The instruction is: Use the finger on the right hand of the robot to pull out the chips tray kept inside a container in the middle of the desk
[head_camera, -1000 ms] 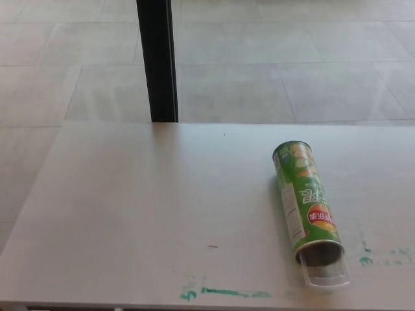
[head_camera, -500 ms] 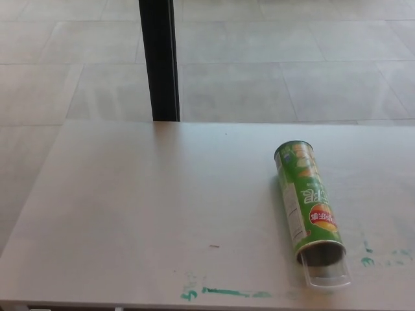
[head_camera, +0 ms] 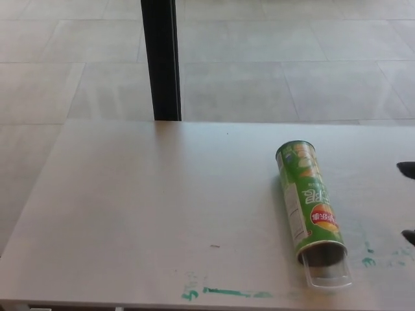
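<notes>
Head view, read from left to right. A pale desk point(head_camera: 130, 207) fills the lower part of the frame; beyond its far edge lies a tiled floor point(head_camera: 292, 58). A black vertical post point(head_camera: 161, 59) rises behind the desk's far edge, left of centre. Near the front edge of the desk, green marker smears point(head_camera: 224, 293) run in a short line, with a small dark speck point(head_camera: 214, 246) just above them.

Right of centre lies the green chips container point(head_camera: 307, 201), a cylindrical can resting on its side, its closed end toward the far edge and its open mouth toward the front edge, tilted slightly rightward. From the open mouth a clear plastic chips tray point(head_camera: 327, 275) projects a short way onto the desk surface; the tray's contents cannot be made out. Further green marks point(head_camera: 367, 261) lie just to the right of the can's mouth.

At the extreme right edge, two dark tips of the right hand point(head_camera: 408, 201) enter the frame, one above the other, apart from each other and well clear of the container; they hold nothing visible, and too little of the hand shows to tell how far it is spread. The left hand does not appear.
</notes>
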Robot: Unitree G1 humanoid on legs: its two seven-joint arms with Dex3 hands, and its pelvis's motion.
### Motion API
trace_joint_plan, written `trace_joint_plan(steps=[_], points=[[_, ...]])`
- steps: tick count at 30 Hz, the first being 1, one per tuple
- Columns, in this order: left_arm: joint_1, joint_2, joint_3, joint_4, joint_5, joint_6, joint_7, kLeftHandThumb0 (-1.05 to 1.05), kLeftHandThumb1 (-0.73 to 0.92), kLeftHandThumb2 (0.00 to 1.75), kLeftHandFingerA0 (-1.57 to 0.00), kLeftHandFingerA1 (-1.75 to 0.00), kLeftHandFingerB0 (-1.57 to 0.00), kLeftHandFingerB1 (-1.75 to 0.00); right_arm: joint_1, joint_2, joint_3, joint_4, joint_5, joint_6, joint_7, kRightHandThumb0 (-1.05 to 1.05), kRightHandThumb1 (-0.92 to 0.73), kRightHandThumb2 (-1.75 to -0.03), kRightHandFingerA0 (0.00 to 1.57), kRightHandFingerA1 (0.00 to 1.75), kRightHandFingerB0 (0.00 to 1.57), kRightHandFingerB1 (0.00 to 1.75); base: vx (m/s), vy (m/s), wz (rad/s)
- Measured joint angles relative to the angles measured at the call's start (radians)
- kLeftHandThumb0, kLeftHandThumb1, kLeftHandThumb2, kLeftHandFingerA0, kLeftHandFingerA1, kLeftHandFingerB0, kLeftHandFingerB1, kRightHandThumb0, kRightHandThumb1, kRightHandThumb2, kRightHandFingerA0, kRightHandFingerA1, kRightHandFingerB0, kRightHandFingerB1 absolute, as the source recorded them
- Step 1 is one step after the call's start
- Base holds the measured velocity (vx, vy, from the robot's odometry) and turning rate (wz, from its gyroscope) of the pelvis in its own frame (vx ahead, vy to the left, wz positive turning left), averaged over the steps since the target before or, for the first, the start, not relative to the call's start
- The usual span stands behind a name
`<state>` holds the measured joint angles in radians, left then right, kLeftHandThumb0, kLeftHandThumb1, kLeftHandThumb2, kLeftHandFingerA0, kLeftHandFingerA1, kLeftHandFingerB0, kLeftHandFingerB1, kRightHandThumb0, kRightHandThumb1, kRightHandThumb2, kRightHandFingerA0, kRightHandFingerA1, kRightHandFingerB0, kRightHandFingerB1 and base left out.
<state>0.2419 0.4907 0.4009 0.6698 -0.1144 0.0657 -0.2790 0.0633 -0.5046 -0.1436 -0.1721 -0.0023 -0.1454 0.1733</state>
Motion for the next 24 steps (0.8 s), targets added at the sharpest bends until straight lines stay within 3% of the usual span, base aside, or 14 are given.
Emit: trace_joint_plan(steps=[8, 11, 14, 24], points=[[0.003, 0.001, 0.000, -0.001, 0.000, 0.000, -0.001, -0.25, 0.66, 0.61, -0.58, -0.70, -0.50, -0.58, -0.013, -0.032, 0.122, 0.008, -0.113, -0.009, 0.013, -0.30, -0.54, -0.56, 0.89, 1.10, 0.46, 0.35, 0.00, 0.000, 0.00], [0.003, 0.005, 0.000, 0.000, 0.000, 0.000, -0.004, -0.24, 0.64, 0.62, -0.59, -0.72, -0.49, -0.60, -0.034, -0.051, 0.158, 0.017, -0.150, -0.016, 0.021, -0.32, -0.56, -0.57, 0.91, 0.92, 0.46, 0.34, 0.00, 0.000, 0.00], [0.004, 0.007, 0.003, -0.001, -0.002, 0.000, -0.006, -0.25, 0.65, 0.62, -0.59, -0.71, -0.50, -0.60, -0.054, -0.073, 0.194, 0.024, -0.195, -0.025, 0.027, -0.34, -0.56, -0.57, 0.91, 0.95, 0.45, 0.34, 0.00, 0.000, 0.00], [0.006, 0.007, 0.003, 0.001, -0.003, 0.000, -0.008, -0.27, 0.66, 0.62, -0.58, -0.70, -0.52, -0.60, -0.093, -0.139, 0.284, 0.047, -0.334, -0.047, 0.027, -0.39, -0.58, -0.58, 0.82, 1.22, 0.40, 0.35, 0.00, 0.000, 0.00]])
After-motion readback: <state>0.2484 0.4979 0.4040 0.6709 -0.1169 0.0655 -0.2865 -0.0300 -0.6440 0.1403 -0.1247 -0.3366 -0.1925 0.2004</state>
